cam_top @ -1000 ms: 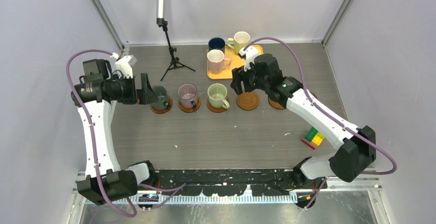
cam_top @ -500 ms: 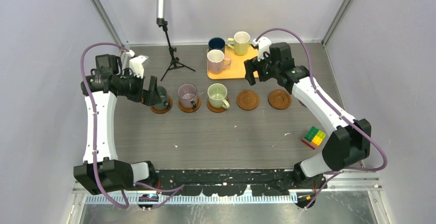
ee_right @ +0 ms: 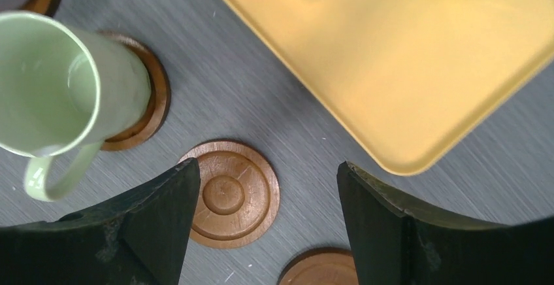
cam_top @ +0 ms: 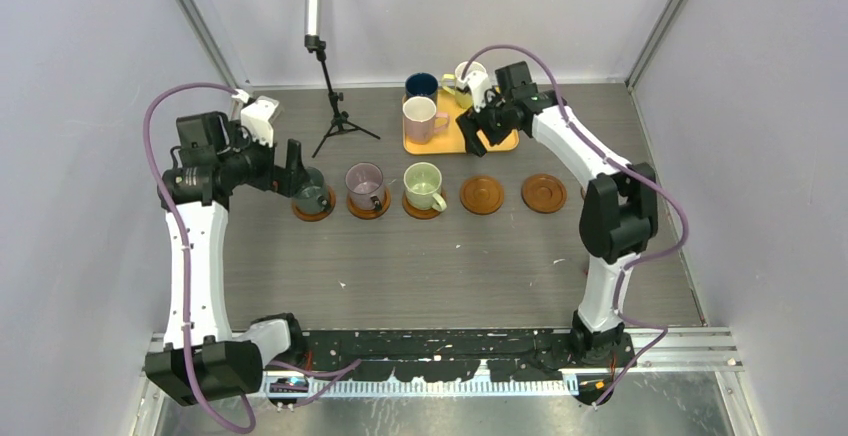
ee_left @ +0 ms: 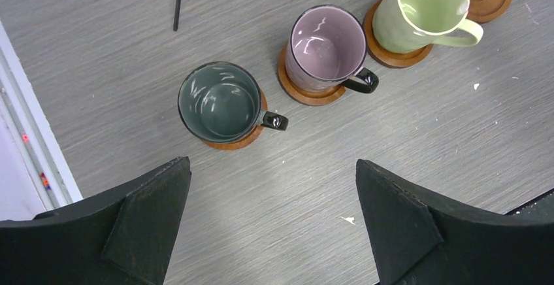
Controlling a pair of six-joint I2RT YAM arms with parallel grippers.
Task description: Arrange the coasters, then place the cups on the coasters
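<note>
Three cups stand on coasters in a row: dark green [cam_top: 313,198] [ee_left: 219,102], mauve [cam_top: 366,187] [ee_left: 326,46] and light green [cam_top: 424,187] [ee_right: 59,82]. To their right lie two bare coasters [cam_top: 482,195] [cam_top: 544,193], the nearer one [ee_right: 235,193] below my right fingers. Navy [cam_top: 421,86] and pink [cam_top: 420,116] cups stand at the yellow-orange tray [cam_top: 445,141], with a pale yellow cup [cam_top: 464,73] partly hidden behind my right wrist. My right gripper [cam_top: 472,136] [ee_right: 268,167] hangs open over the tray's near right edge. My left gripper [cam_top: 297,171] [ee_left: 270,174] is open just left of the dark green cup.
A black tripod stand [cam_top: 335,116] rises at the back, left of the tray. Grey walls close in the table on three sides. The right arm's upper links reach over the table's right side.
My right gripper has swung from above the bare coasters back and down to the tray. My left gripper has drawn slightly away from the dark green cup.
</note>
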